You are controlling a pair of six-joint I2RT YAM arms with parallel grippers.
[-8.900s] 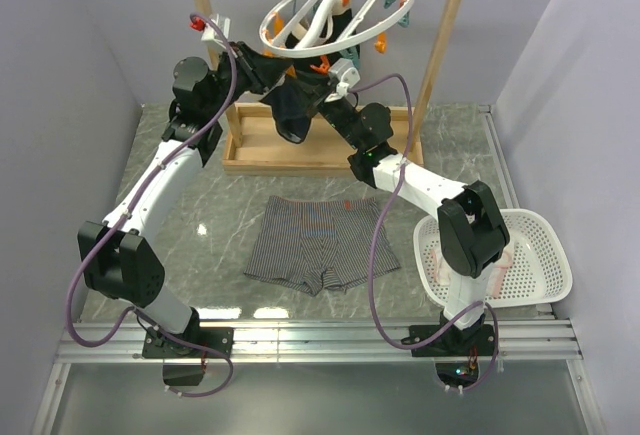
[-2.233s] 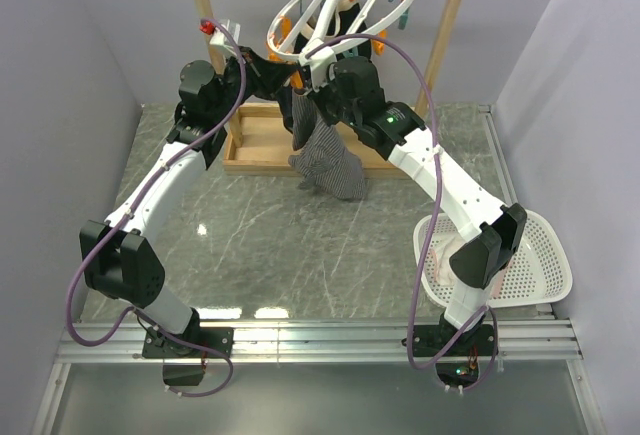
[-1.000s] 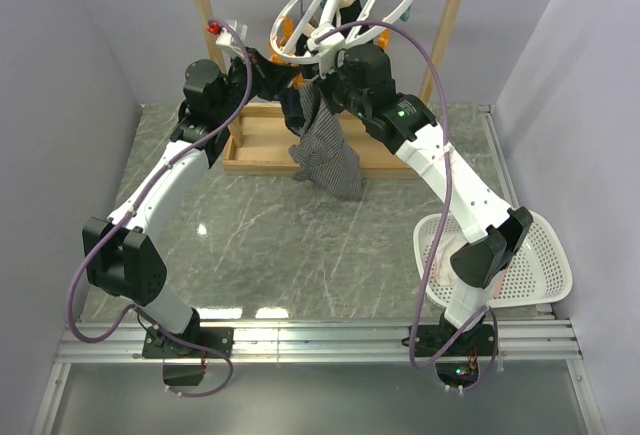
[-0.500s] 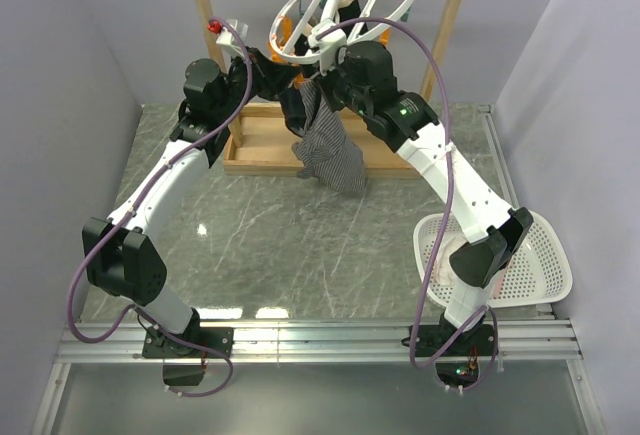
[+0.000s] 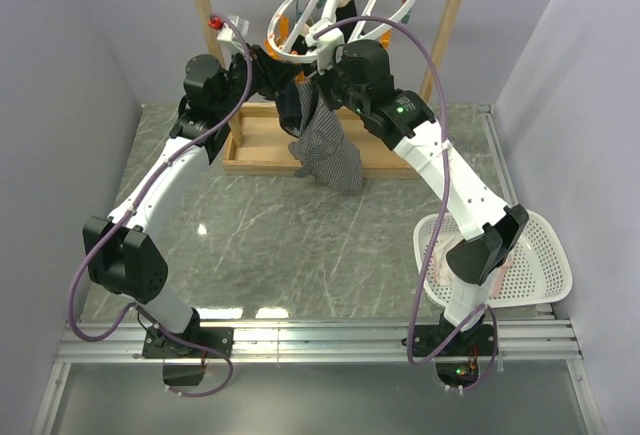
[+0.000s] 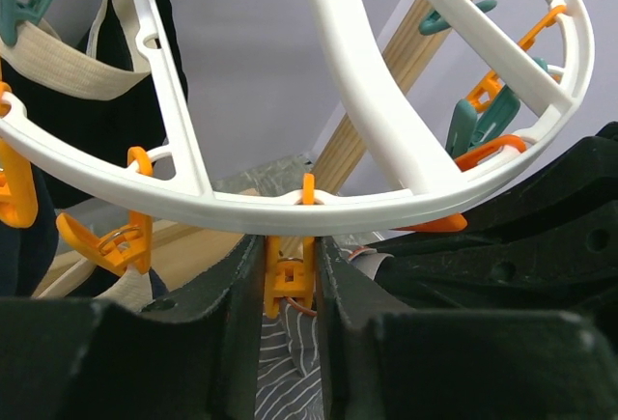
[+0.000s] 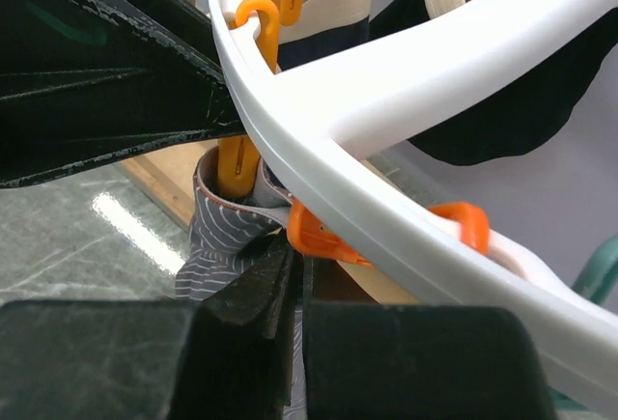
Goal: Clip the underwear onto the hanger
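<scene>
Top external view has both arms reaching up and back to the white ring hanger [image 5: 325, 0], which hangs by its hook from the top bar of a wooden frame [image 5: 456, 35] at the far side of the marble table [image 5: 250, 245]. The underwear [image 5: 326, 150], grey with fine dark stripes, is off the table and dangles bunched below the near rim of the ring, in front of the frame's base, its upper edge drawn up between the two grippers. Left wrist view shows the left gripper [image 6: 289, 290] just under the rim, its two fingers pressed against either side of an orange clothespin [image 6: 289, 280] that hangs from the ring; striped cloth shows directly below that pin. Right wrist view shows the right gripper [image 7: 294, 290] with its fingers closed together on a fold of the underwear, holding the banded edge up against the lower end of an orange pin, right beside the left gripper's fingers; whether the pin's jaws have the cloth between them cannot be told. A dark garment [image 6: 58, 145] with a cream waistband hangs from other pins of the ring. A white basket [image 5: 545, 255] sits on the table by the right arm's base.
</scene>
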